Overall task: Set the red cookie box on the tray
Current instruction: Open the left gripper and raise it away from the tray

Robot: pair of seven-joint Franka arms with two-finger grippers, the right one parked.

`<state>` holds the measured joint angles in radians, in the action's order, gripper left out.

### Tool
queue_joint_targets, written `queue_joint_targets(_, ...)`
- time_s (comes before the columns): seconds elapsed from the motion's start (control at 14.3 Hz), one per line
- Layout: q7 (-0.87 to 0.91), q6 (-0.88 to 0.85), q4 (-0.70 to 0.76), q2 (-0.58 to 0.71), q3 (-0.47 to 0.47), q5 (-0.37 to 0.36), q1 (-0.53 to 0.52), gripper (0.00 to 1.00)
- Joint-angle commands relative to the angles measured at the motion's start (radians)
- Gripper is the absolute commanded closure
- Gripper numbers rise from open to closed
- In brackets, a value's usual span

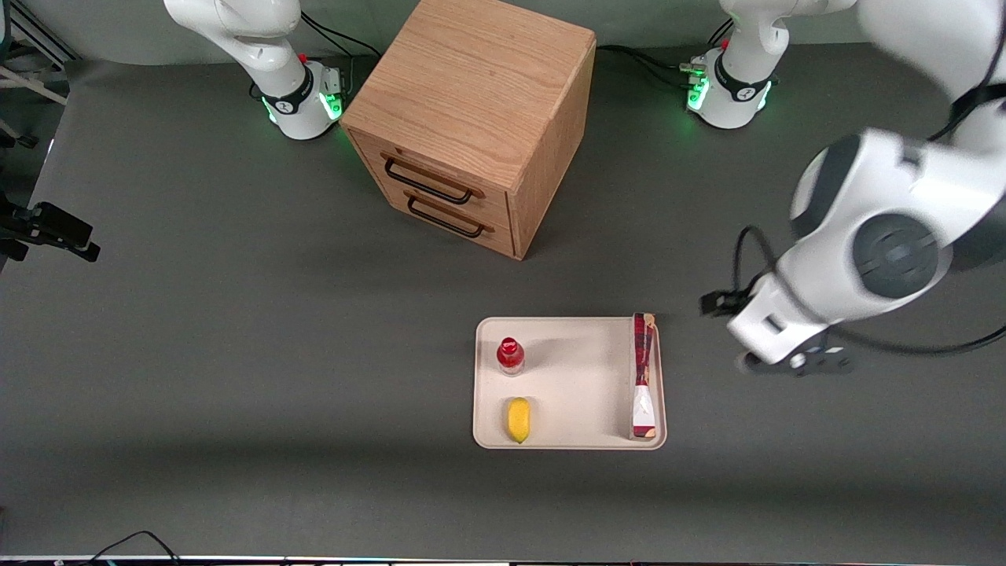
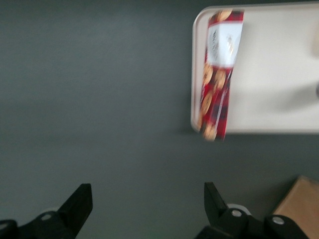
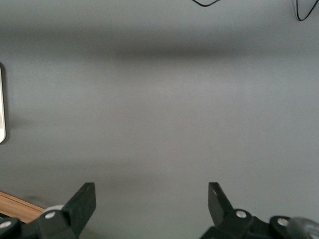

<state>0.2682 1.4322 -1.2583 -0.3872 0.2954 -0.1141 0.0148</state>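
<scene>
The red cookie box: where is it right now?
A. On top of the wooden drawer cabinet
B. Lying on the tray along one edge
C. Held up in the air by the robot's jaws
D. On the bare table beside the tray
B. The red cookie box lies on the cream tray along its edge toward the working arm, while the left gripper hangs open and empty over the bare table beside the tray.

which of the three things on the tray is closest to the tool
The red cookie box, lying along the tray's edge nearest the open tool; the red-capped bottle and lemon sit farther off.
</scene>
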Motion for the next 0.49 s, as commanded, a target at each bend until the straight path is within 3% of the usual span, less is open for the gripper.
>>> queue_joint_targets(0.0,-0.183,-0.131,-0.094,0.178,-0.114,0.067,-0.001,0.0)
queue_joint_targets(0.42,-0.293,0.002,-0.573,0.592,-0.206,0.083,0.002,0.0)
